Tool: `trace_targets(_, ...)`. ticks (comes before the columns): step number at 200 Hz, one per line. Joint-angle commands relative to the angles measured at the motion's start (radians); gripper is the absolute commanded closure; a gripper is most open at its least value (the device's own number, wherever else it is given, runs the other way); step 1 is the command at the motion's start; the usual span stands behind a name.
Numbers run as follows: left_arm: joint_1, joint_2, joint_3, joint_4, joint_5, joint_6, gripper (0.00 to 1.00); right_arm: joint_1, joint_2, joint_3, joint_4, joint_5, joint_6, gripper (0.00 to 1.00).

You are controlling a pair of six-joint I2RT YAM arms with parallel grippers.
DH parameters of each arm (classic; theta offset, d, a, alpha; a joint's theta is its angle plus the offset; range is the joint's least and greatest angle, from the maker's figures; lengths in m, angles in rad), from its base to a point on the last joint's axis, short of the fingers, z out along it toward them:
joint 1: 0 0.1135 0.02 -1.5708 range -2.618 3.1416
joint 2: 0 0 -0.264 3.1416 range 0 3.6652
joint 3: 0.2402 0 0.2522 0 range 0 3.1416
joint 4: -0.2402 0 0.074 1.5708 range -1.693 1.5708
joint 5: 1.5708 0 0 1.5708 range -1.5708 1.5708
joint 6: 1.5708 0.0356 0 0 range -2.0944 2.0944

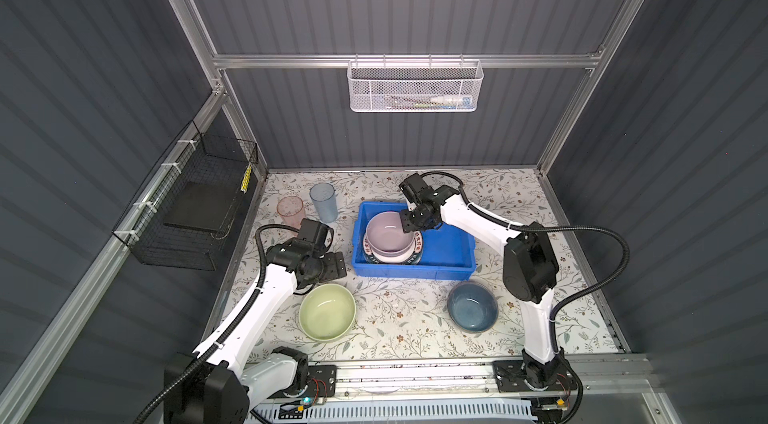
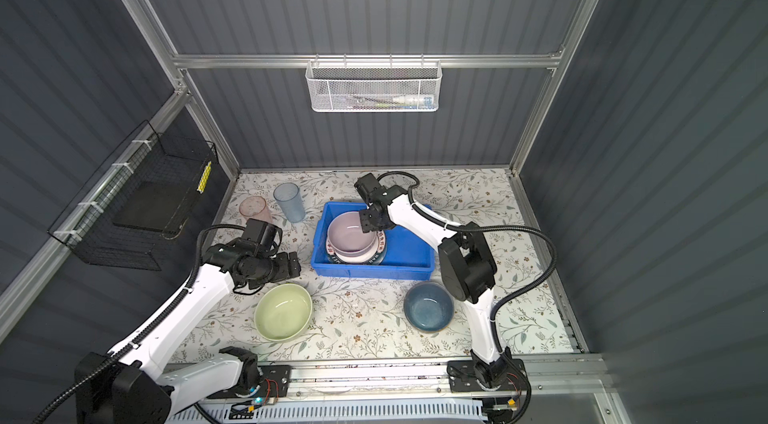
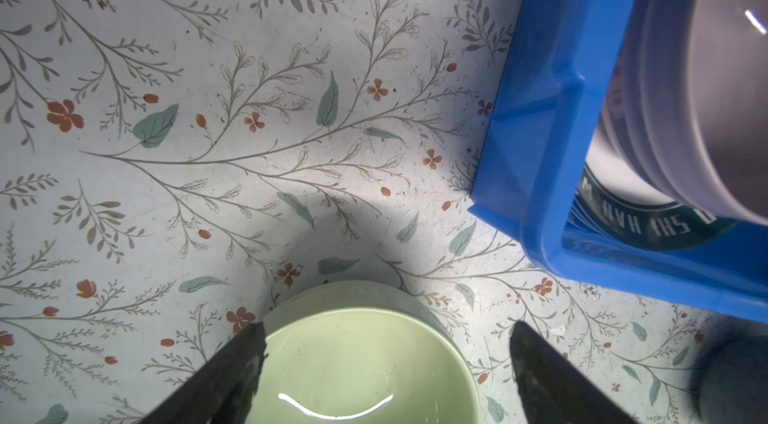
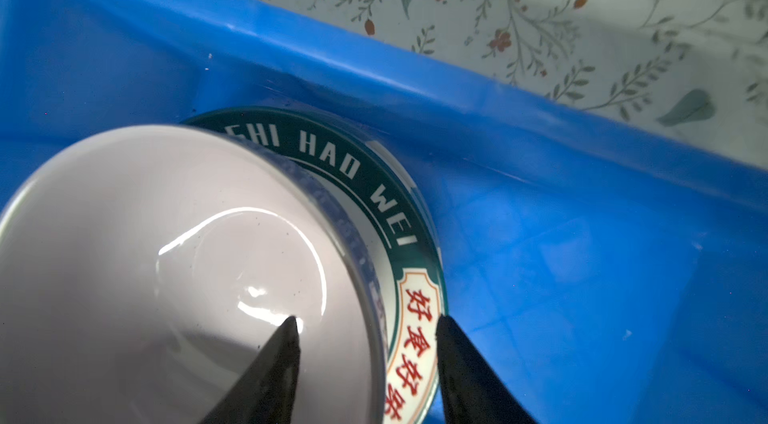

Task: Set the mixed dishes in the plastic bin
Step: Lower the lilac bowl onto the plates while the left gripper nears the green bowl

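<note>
**Operator:** Where do the dishes stand?

**Guide:** The pale pink round bowl point(image 1: 388, 232) rests on the dark-green-rimmed lettered round plate point(image 4: 374, 189) inside the bright blue rectangular plastic bin point(image 1: 446, 253). The light green bowl point(image 1: 327, 311), the dark blue bowl point(image 1: 472, 306), the translucent pink tumbler point(image 1: 290, 209) and the translucent blue tumbler point(image 1: 323, 201) stand outside it on the floral counter point(image 1: 399, 318).

**Operator:** And the end effectors?

**Guide:** Your right end effector point(image 4: 368, 318) straddles the pink bowl's wall. Its jaws are parted, one finger inside and one outside, and neither appears to press the wall. Your left end effector point(image 3: 388, 324) hangs wide apart over the green bowl's edge and holds nothing.

**Operator:** What could go wrong?

**Guide:** If you lift the right arm at a slant, a finger may catch the wall and tip the bowl or drag it across the plate. On the left, if you descend with a finger on the rim instead of astride it, you would likely shove the green bowl across the counter. The glazed ware probably slips under a thin rim pinch.
</note>
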Motion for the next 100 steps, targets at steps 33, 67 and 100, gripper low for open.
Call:
trace_targets(33, 0.000, -0.021, -0.024, -0.056, 0.040, -0.039, 0.11, -0.001, -0.208, -0.118, 0.067, 0.048, -0.041, 0.36)
trace_targets(67, 0.000, -0.024, -0.020, -0.100, 0.039, -0.048, 0.12, -0.014, -0.302, -0.234, 0.112, 0.046, -0.045, 0.34)
trace_targets(100, 0.000, -0.021, -0.022, -0.123, 0.013, -0.080, 0.14, -0.030, -0.365, -0.342, 0.154, 0.034, -0.036, 0.33)
